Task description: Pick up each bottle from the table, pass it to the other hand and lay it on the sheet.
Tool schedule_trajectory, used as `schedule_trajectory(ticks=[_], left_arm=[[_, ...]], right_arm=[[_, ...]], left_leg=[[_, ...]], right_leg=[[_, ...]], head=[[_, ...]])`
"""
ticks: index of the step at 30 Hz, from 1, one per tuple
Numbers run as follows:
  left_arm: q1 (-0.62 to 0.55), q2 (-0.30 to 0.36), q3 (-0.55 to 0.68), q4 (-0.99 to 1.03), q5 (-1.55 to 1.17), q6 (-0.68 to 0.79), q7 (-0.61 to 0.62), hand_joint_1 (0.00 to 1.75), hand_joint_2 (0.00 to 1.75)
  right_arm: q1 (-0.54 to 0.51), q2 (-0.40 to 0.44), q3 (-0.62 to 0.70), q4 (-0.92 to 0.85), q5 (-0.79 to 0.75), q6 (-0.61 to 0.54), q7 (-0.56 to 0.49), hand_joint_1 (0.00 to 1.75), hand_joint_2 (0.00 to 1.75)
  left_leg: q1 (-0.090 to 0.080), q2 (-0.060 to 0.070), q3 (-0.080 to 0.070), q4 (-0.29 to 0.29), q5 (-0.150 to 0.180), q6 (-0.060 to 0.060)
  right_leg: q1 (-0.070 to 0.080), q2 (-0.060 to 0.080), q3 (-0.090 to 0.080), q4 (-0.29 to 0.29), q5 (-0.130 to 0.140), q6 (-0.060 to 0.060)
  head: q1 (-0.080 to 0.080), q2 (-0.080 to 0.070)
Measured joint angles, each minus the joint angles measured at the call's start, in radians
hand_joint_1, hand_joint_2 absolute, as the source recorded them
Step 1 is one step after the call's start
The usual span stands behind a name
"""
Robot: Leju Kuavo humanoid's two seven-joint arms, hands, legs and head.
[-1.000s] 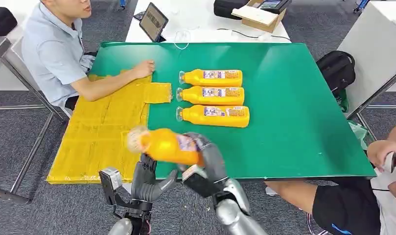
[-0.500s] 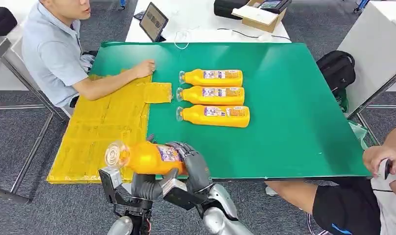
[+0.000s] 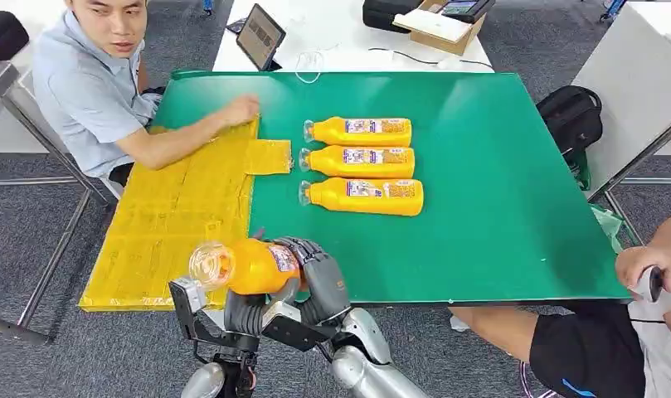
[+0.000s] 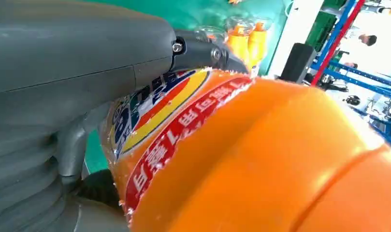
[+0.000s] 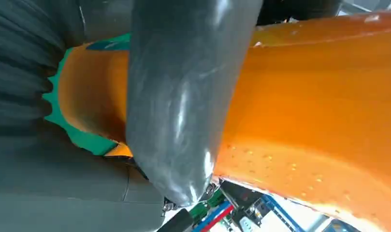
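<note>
On held bottle (image 4: 261, 159): illegible red-banded label

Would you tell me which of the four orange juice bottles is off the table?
The orange plastic bottle gripped at the table's near edge; the other three lie side by side.

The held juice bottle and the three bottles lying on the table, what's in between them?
Just bare green table, as the head view shows. The held bottle is apart from the three bottles.
</note>
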Motion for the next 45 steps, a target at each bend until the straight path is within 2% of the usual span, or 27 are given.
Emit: schedule_trajectory(ticks=[1, 2, 3, 18, 25, 33, 39, 42, 44, 45], left_arm=[[0.000, 0.000, 0.004, 0.001, 0.016, -0.010, -0.002, 1.75, 1.75], [0.000, 0.000, 0.010, 0.002, 0.033, -0.022, -0.006, 1.75, 1.75], [0.000, 0.000, 0.016, 0.002, 0.042, -0.033, -0.009, 1.75, 1.75], [0.008, 0.000, 0.045, -0.037, 0.054, -0.062, -0.021, 1.75, 1.75], [0.001, 0.009, 0.078, -0.038, 0.104, -0.073, -0.003, 1.75, 1.75], [-0.067, 0.054, 0.218, 0.004, -0.026, 0.103, -0.040, 1.75, 1.75], [-0.127, 0.082, 0.297, 0.038, -0.111, 0.163, -0.066, 1.75, 1.75], [-0.164, 0.095, 0.313, 0.067, -0.293, 0.322, -0.084, 1.75, 1.75], [-0.213, 0.110, 0.315, 0.131, -0.505, 0.462, -0.057, 1.75, 1.75], [-0.233, 0.114, 0.316, 0.153, -0.571, 0.484, -0.039, 1.75, 1.75]], right_arm=[[-0.003, 0.003, 0.000, 0.005, -0.010, 0.007, -0.002, 0.00, 1.75], [-0.006, 0.006, 0.002, 0.011, -0.020, 0.014, -0.003, 0.00, 1.75], [-0.007, 0.008, 0.003, 0.016, -0.030, 0.021, -0.005, 0.00, 0.00], [0.030, -0.003, -0.003, 0.000, -0.086, 0.047, -0.004, 0.00, 0.00], [0.124, -0.045, -0.029, -0.149, -0.056, -0.016, -0.042, 0.00, 0.00], [0.279, -0.109, -0.118, -0.390, -0.003, -0.137, -0.090, 0.00, 0.00], [0.331, -0.122, -0.204, -0.500, -0.031, -0.190, -0.116, 0.00, 0.00], [0.344, -0.119, -0.249, -0.529, -0.052, -0.192, -0.128, 0.00, 0.00], [0.349, -0.116, -0.279, -0.544, -0.056, -0.192, -0.128, 0.00, 0.00], [0.350, -0.114, -0.286, -0.547, -0.056, -0.191, -0.129, 0.00, 0.00]], left_leg=[[0.000, 0.000, 0.000, 0.000, 0.000, 0.000], [0.000, 0.000, 0.000, 0.000, 0.000, 0.000], [0.000, 0.000, 0.000, 0.000, 0.000, 0.000], [0.000, 0.000, 0.000, 0.000, 0.000, 0.000], [0.000, 0.000, 0.000, 0.000, 0.000, 0.000], [0.000, 0.000, -0.001, 0.000, 0.000, 0.000], [0.000, 0.000, 0.000, 0.000, 0.000, 0.000], [0.000, 0.000, -0.001, 0.000, 0.000, 0.000], [0.000, -0.001, 0.000, 0.000, 0.000, 0.000], [0.000, -0.001, 0.000, 0.000, 0.000, 0.000]], right_leg=[[0.000, 0.000, 0.000, 0.000, 0.000, 0.000], [0.000, 0.000, 0.000, 0.000, 0.000, 0.000], [0.000, 0.000, 0.000, 0.000, 0.000, 0.000], [0.000, 0.000, -0.001, 0.000, 0.000, 0.000], [0.000, 0.000, -0.001, 0.000, 0.000, 0.000], [0.000, 0.000, -0.001, 0.000, 0.000, 0.000], [0.000, 0.000, -0.001, 0.000, 0.000, 0.000], [0.000, 0.000, -0.001, 0.000, 0.000, 0.000], [0.000, -0.001, -0.001, 0.000, 0.000, 0.000], [0.000, -0.001, -0.001, 0.000, 0.000, 0.000]], head=[[0.000, 0.000], [0.000, 0.000], [0.000, 0.000], [0.000, 0.000], [0.000, 0.000], [0.000, 0.000], [0.000, 0.000], [0.000, 0.000], [0.000, 0.000], [0.000, 0.000]])
